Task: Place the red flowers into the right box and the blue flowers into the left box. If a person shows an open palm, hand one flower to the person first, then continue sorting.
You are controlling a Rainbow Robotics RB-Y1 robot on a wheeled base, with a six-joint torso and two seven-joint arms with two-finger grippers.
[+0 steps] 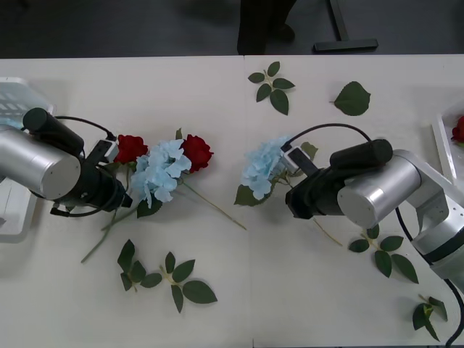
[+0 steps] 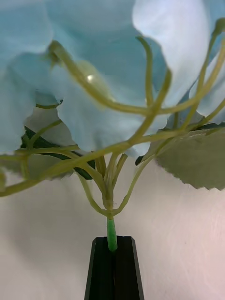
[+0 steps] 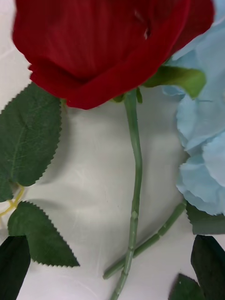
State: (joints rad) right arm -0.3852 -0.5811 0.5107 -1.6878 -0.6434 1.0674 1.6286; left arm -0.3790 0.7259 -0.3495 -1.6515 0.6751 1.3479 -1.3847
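Observation:
Two red flowers (image 1: 130, 148) (image 1: 196, 151) lie left of centre with a blue flower (image 1: 161, 171) between them. My left gripper (image 1: 121, 197) is open; in the left wrist view its fingers (image 3: 14, 265) straddle the stem (image 3: 135, 187) below the red flower's head (image 3: 108, 47). My right gripper (image 1: 291, 194) is shut on the green stem (image 2: 111, 234) of a second blue flower (image 1: 262, 168), whose petals (image 2: 112, 70) spread just above the black fingers (image 2: 101, 272). The left box (image 1: 13, 101) sits at the far left. The right box (image 1: 444, 145) at the far right holds a red flower (image 1: 458, 130).
Loose green leaf sprigs lie at the back centre (image 1: 272, 85), back right (image 1: 353, 98), front left (image 1: 163, 279) and front right (image 1: 384, 255). The white table's far edge (image 1: 181, 58) borders dark floor.

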